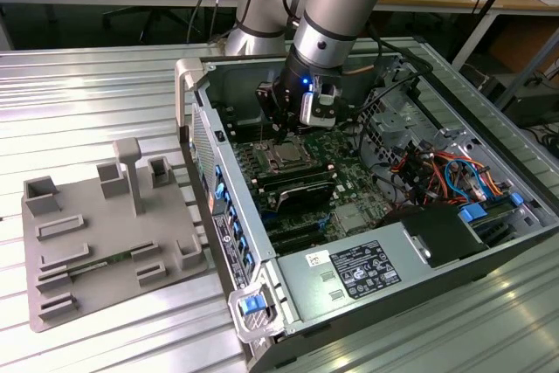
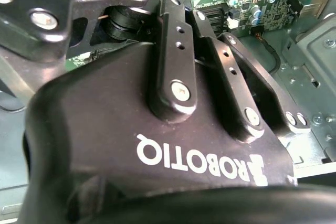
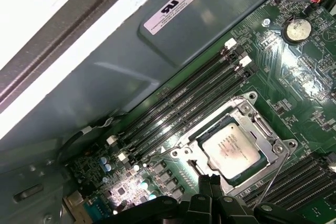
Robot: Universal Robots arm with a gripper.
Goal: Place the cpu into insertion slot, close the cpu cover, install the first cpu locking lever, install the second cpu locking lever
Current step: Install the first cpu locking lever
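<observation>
The cpu, a silver-grey square, lies in the insertion slot on the green board. The cpu cover, a thin silver frame, lies flat around its face. One thin wire locking lever runs along one side of the socket. Another wire lever sticks out from the socket's corner. My gripper hovers at the socket's edge with its dark fingertips together and nothing between them. In the exterior view my gripper hangs just above the cpu. Its black linkage bars show in the second wrist view.
Long black memory slots flank the socket. The open case holds a power supply at the front and coloured cables at the exterior view's right. A grey fixture plate lies on the ribbed table at the exterior view's left.
</observation>
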